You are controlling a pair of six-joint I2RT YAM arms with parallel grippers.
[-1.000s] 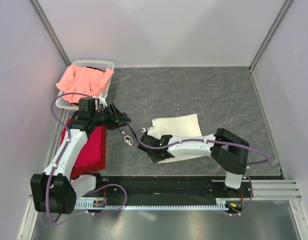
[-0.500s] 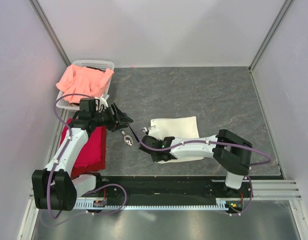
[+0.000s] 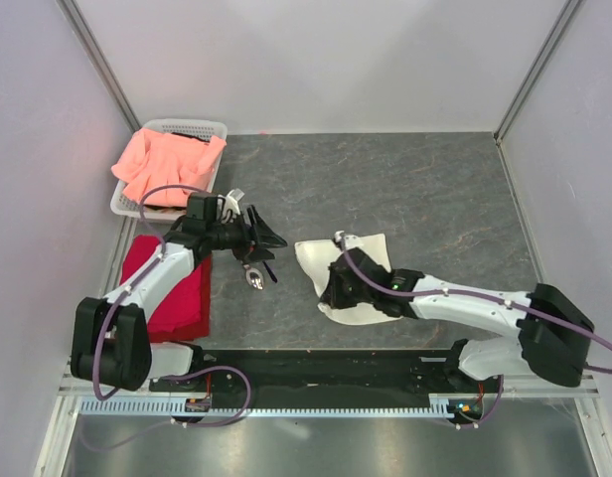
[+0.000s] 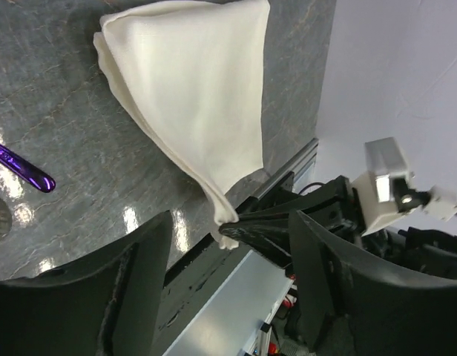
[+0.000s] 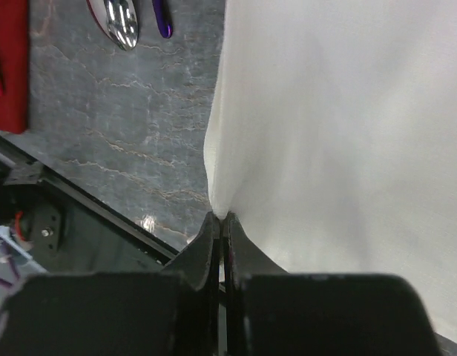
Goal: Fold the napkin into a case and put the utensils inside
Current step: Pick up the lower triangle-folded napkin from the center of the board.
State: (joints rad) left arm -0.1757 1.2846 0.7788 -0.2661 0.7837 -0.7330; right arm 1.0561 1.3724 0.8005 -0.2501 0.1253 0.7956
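Observation:
The cream-white napkin (image 3: 361, 263) lies partly folded on the dark tabletop, its near-left corner lifted. My right gripper (image 3: 329, 301) is shut on that corner; in the right wrist view the cloth (image 5: 340, 133) rises straight out of the closed gripper (image 5: 219, 219). The utensils (image 3: 254, 279) lie left of the napkin: a shiny spoon bowl (image 5: 121, 18) and a purple handle (image 5: 163, 18). My left gripper (image 3: 269, 253) hovers open just above them with nothing between its fingers (image 4: 139, 282). Its own view shows the napkin (image 4: 191, 89) and a purple handle (image 4: 21, 167). No finished case shows.
A red cloth (image 3: 172, 288) lies under the left arm at the table's left side. A white basket (image 3: 212, 129) with a salmon-pink cloth (image 3: 167, 164) stands at the back left. The black base rail (image 3: 316, 363) runs along the near edge.
My right gripper has shut on the napkin's near-left corner and raised it, reshaping the cloth. My left gripper has opened wider and shifted right, over the utensils.

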